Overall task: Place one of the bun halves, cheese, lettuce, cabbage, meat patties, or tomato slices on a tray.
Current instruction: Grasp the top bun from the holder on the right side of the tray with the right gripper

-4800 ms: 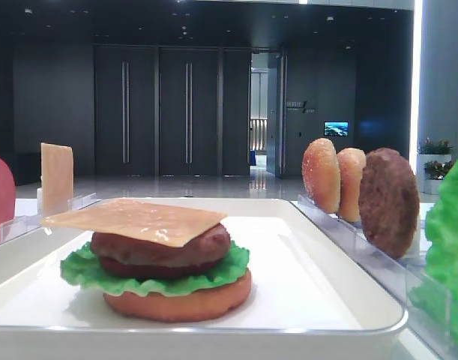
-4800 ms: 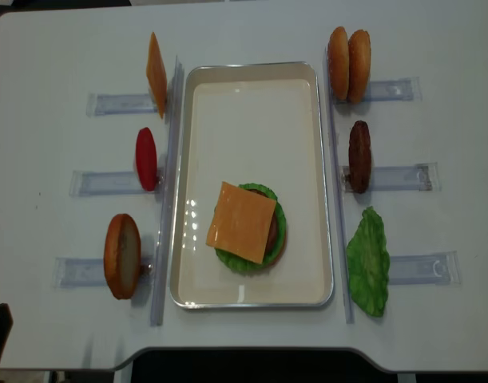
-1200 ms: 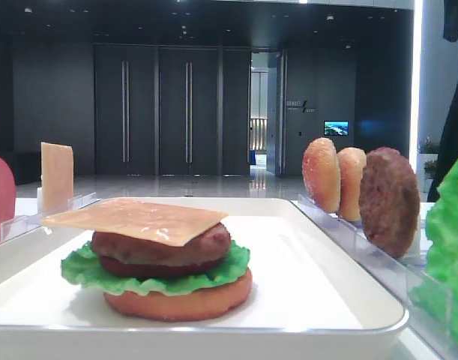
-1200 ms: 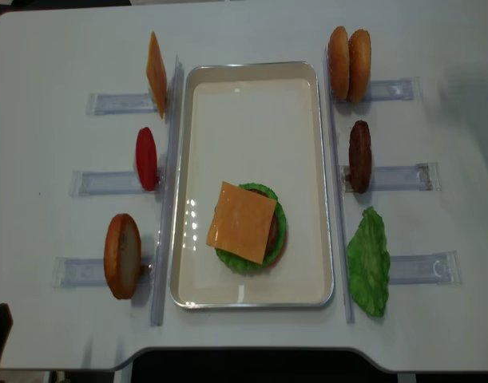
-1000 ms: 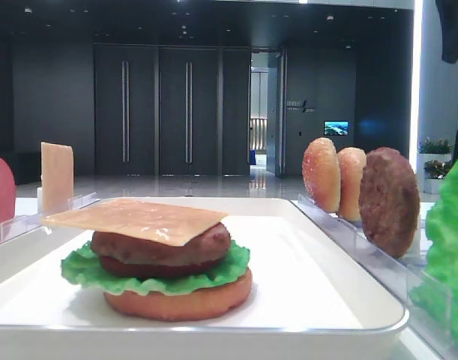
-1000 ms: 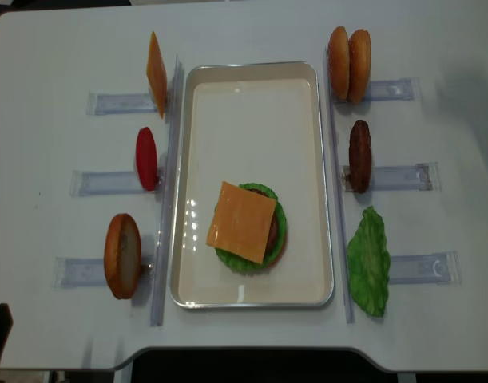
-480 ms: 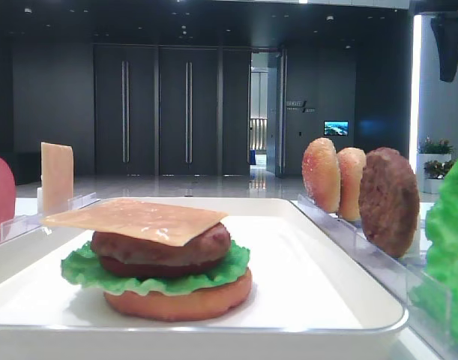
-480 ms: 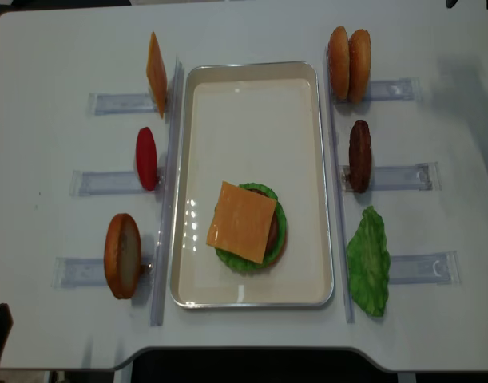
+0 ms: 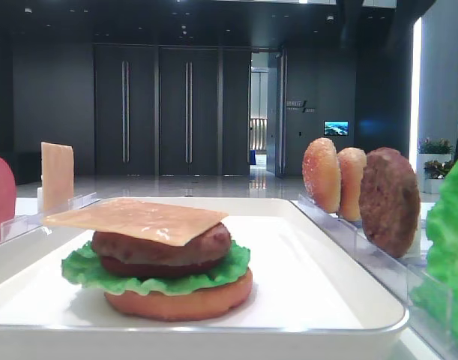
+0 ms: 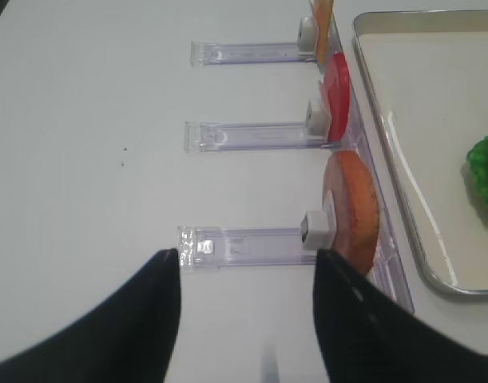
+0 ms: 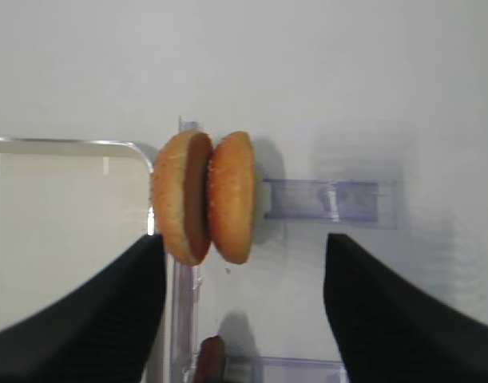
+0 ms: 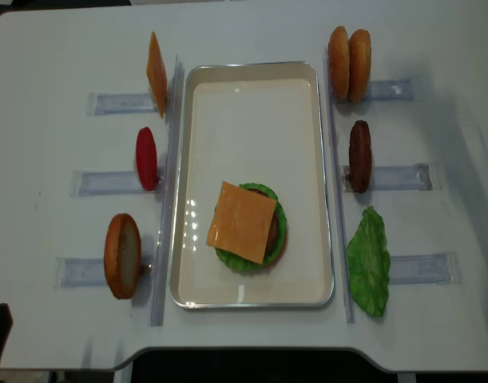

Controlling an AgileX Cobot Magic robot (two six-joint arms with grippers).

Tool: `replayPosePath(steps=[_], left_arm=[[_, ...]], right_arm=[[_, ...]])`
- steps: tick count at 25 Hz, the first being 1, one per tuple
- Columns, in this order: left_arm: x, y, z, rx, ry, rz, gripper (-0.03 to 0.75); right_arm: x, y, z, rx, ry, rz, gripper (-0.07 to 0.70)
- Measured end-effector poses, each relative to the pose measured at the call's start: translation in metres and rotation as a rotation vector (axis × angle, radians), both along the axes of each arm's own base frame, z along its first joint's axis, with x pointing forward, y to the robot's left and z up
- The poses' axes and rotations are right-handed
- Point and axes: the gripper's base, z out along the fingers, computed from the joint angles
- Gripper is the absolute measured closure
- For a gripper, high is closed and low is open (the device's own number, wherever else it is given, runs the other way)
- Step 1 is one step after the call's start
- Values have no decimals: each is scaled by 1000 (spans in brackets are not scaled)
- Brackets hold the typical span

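Your right pincer (image 11: 244, 311) hangs partly open and empty over the two bun tops (image 11: 204, 195), which stand on edge in their rack (image 11: 331, 201) beside the tray (image 12: 251, 299) so a finger fits on each side. Left pincer (image 10: 245, 319), also spread and empty, waits by the flat bun (image 10: 351, 209); the half-built burger (image 12: 247, 225) lacks only a top.

White table (image 12: 60, 48); clear slotted racks (image 12: 112, 103); dark doors (image 9: 157, 112).
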Motion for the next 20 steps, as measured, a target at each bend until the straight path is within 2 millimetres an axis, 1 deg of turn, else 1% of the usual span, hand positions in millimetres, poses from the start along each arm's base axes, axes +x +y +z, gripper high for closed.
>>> replayPosePath(steps=[4, 9, 13, 20], left_arm=[[0, 0, 0, 0, 0, 0, 307], [0, 0, 0, 0, 0, 0, 307], [0, 0, 0, 0, 0, 0, 307], [0, 0, 0, 0, 0, 0, 307]], right_arm=[[-6, 24, -3, 17, 13, 16, 216], [-3, 45, -25, 5, 62, 39, 216], [-2, 52, -35, -5, 85, 54, 211], [0, 58, -37, -2, 62, 66, 209]])
